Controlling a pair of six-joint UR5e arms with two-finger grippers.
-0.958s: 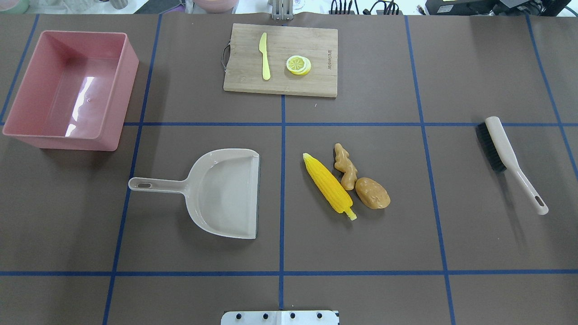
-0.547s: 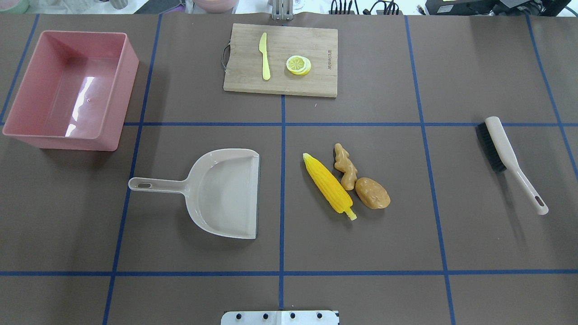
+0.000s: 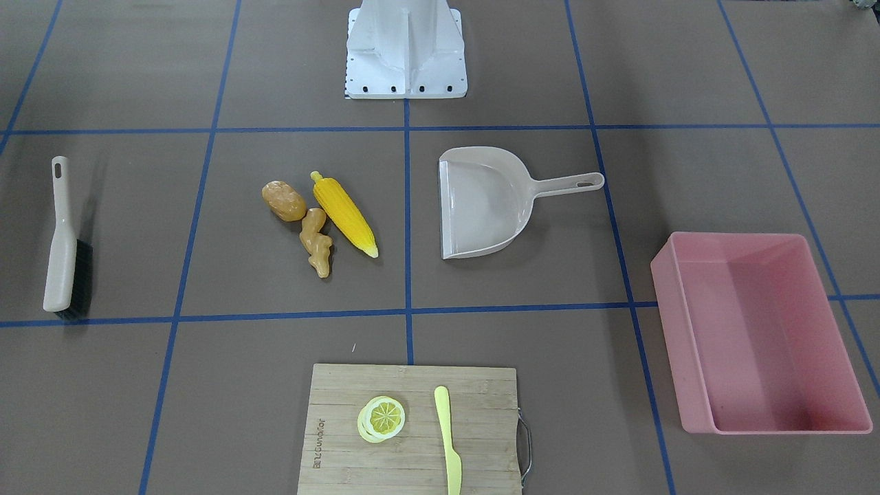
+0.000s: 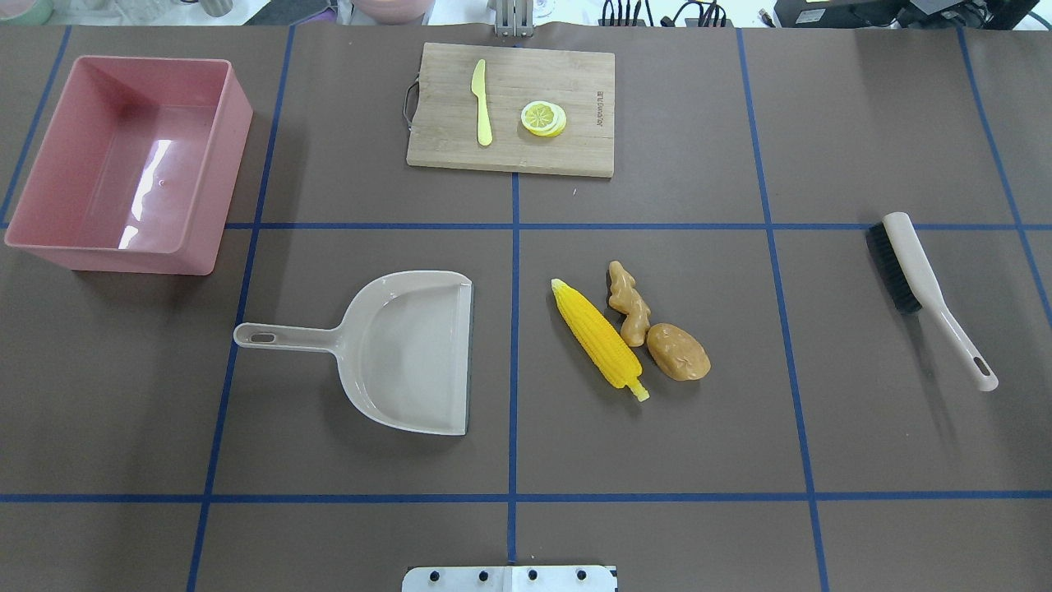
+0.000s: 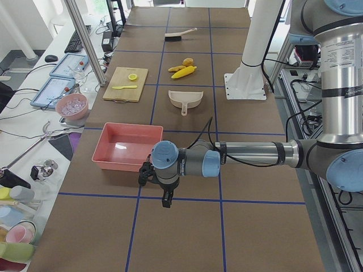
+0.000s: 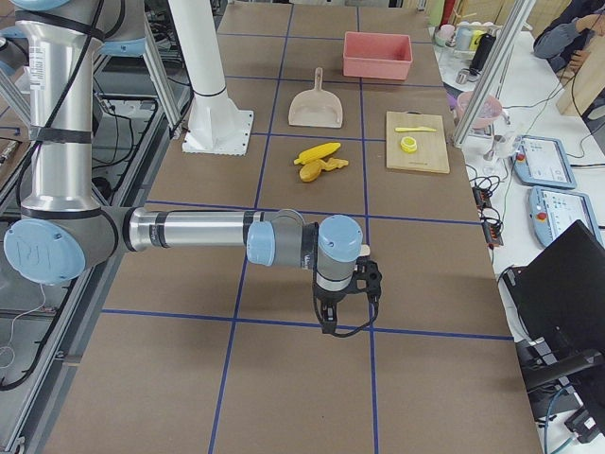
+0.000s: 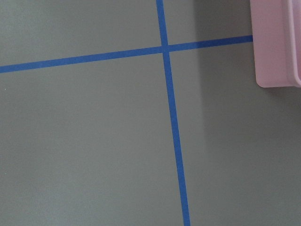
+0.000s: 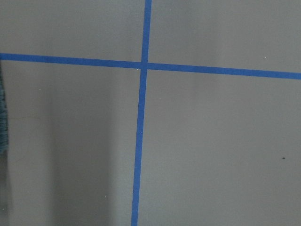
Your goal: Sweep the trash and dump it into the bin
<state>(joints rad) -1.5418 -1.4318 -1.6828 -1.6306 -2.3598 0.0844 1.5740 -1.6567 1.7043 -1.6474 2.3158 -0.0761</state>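
Note:
The trash lies together right of the table's middle: a yellow corn cob (image 4: 597, 339), a tan ginger root (image 4: 629, 302) and a brown potato (image 4: 678, 352). The empty pink bin (image 4: 123, 256) stands at the far left. My left gripper (image 5: 165, 202) shows only in the exterior left view, hanging over bare table just outside the bin's end; a bin corner (image 7: 275, 42) shows in its wrist view. My right gripper (image 6: 331, 324) shows only in the exterior right view, over bare table beyond the brush. I cannot tell whether either is open or shut.
A beige dustpan (image 4: 411, 353) lies left of the trash, mouth toward it, handle pointing left. A brush (image 4: 912, 271) lies at the right. At the back, a cutting board (image 4: 567, 74) carries a pale yellow knife (image 4: 482, 103) and lemon slices (image 4: 542, 117).

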